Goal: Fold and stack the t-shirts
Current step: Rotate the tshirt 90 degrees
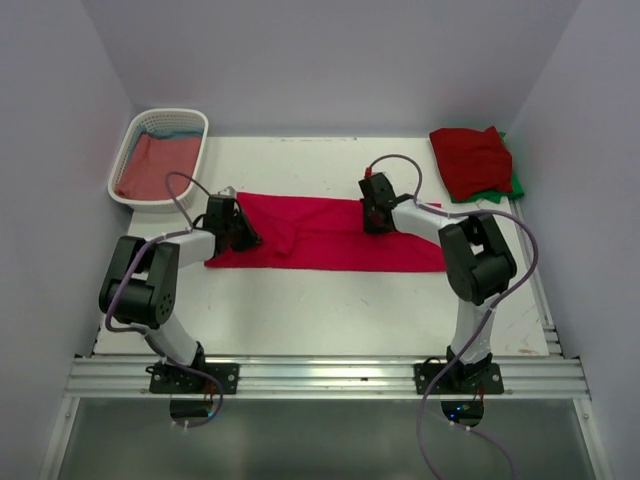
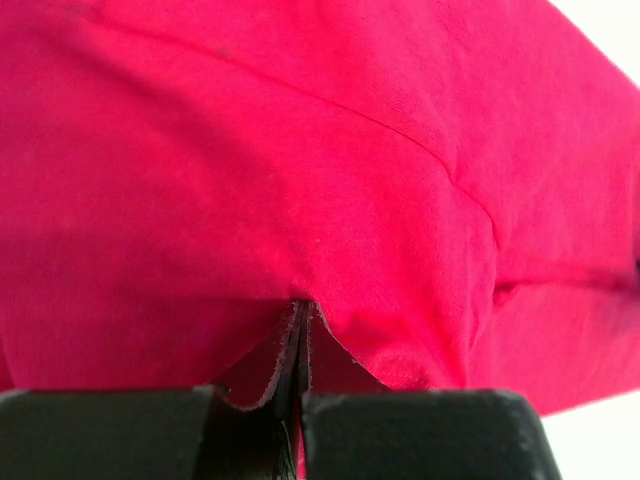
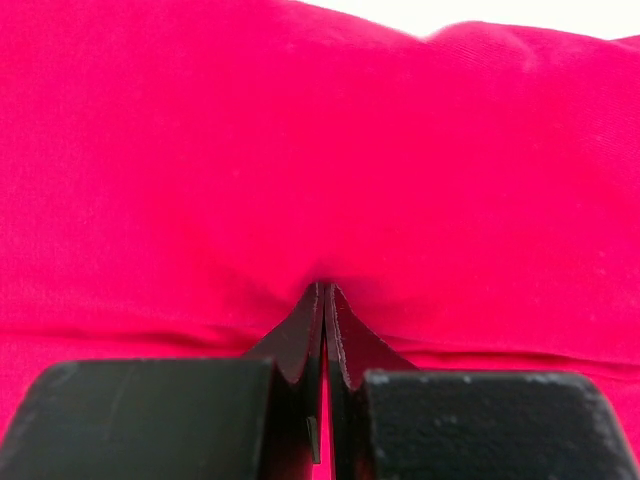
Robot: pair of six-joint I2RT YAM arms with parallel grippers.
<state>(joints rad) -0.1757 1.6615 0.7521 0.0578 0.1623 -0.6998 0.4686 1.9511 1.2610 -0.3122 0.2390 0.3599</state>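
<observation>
White arms (image 1: pixel 178 338), black joints (image 1: pixel 135 290), lilac cables (image 1: pixel 172 190), black jaws

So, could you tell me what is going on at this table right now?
Both arms are handling one crimson t-shirt lying spread across the table. The left arm and the right arm each have their jaws shut on its cloth, at separate spots. A folded dark red shirt lies on a green shirt at the far right. A dusty-red shirt and a blue shirt sit in the white basket, far left.
</observation>
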